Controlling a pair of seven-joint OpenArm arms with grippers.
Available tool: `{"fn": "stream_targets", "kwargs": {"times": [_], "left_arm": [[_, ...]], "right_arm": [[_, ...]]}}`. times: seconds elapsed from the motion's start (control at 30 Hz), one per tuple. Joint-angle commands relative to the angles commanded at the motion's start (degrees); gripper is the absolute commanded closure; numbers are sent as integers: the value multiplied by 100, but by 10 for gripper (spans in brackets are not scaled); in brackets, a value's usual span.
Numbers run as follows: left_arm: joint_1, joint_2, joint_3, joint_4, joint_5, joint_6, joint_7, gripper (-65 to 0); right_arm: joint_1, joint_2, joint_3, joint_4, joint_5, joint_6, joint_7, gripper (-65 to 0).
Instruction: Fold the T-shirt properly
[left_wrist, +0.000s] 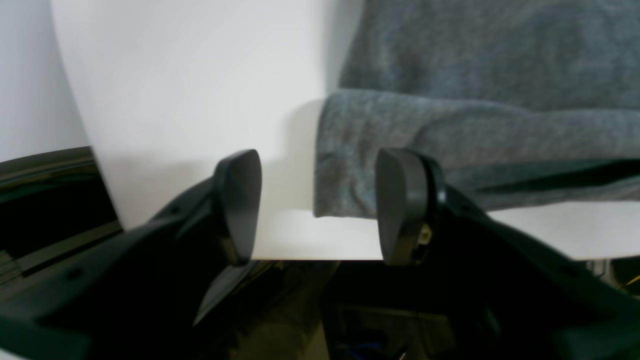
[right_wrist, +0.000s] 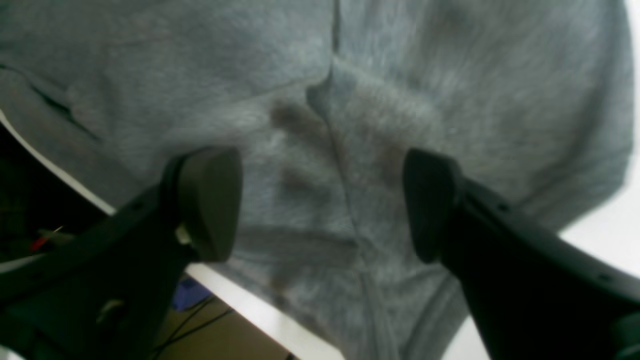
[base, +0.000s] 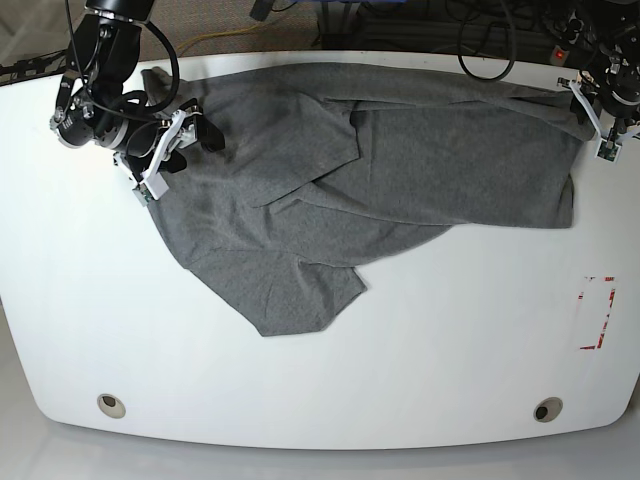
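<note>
**Grey shirt sprawled across the white surface, both arms at its far corners**

The T-shirt (base: 400, 170) lies rumpled and partly doubled over on the white surface (base: 450, 340), one sleeve flopped toward the near edge. The right gripper (right_wrist: 320, 205) hangs over the cloth at the shirt's end on the base view's left, jaws spread wide with nothing between them. The left gripper (left_wrist: 317, 205) sits at the opposite end by the surface's far edge, jaws likewise apart, a folded edge of grey knit just beyond them. Red tape marks (base: 597, 312) lie well apart from the shirt.
</note>
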Motion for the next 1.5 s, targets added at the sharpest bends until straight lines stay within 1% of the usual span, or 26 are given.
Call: {"fn": "stream_targets", "kwargs": {"times": [0.1, 0.2, 0.33, 0.4, 0.5, 0.57, 0.6, 0.63, 0.73, 0.8, 0.9, 1.0, 1.13, 1.23, 1.4, 1.5], "left_arm": [[-18, 0, 0, 0, 0, 0, 0, -339], [-26, 9, 0, 0, 9, 0, 0, -339], [-26, 9, 0, 0, 9, 0, 0, -339], [-26, 9, 0, 0, 9, 0, 0, -339], [-26, 9, 0, 0, 9, 0, 0, -339], [-26, 9, 0, 0, 9, 0, 0, -339], [-26, 9, 0, 0, 9, 0, 0, -339], [-26, 9, 0, 0, 9, 0, 0, -339], [-26, 9, 0, 0, 9, 0, 0, -339], [-26, 9, 0, 0, 9, 0, 0, -339], [-26, 9, 0, -9, 18, 0, 0, -339], [-26, 9, 0, -9, 26, 0, 0, -339], [-26, 18, 0, -9, 26, 0, 0, -339], [-26, 18, 9, -9, 18, 0, 0, -339], [-26, 18, 378, 9, 9, 0, 0, -339], [-26, 26, 448, 9, 9, 0, 0, -339]], "right_arm": [[255, -97, -132, -369, 9, 0, 9, -480], [325, -264, -264, -492, 9, 0, 9, -480], [413, -378, -387, -633, -70, 0, 18, -477], [431, -440, -396, -747, -237, 0, 26, -434], [431, -457, -404, -853, -457, 0, 211, -276], [404, -501, -404, -870, -466, 0, 360, -95], [404, -492, -404, -844, -466, 0, 378, -17], [404, -492, -404, -818, -457, 0, 378, 0], [387, -475, -369, -369, -457, 0, 378, 0], [343, -316, -378, 0, -457, 0, 369, 0], [360, -202, -378, 202, -457, 0, 369, 0], [492, -193, -387, 220, -457, 0, 378, 0], [668, -26, -378, 220, -448, 0, 378, 0], [782, 9, -378, 193, -448, 0, 378, 0], [1046, 9, -378, 299, -448, 0, 378, 0], [1257, 9, -378, 79, -484, 0, 404, 0]]}}
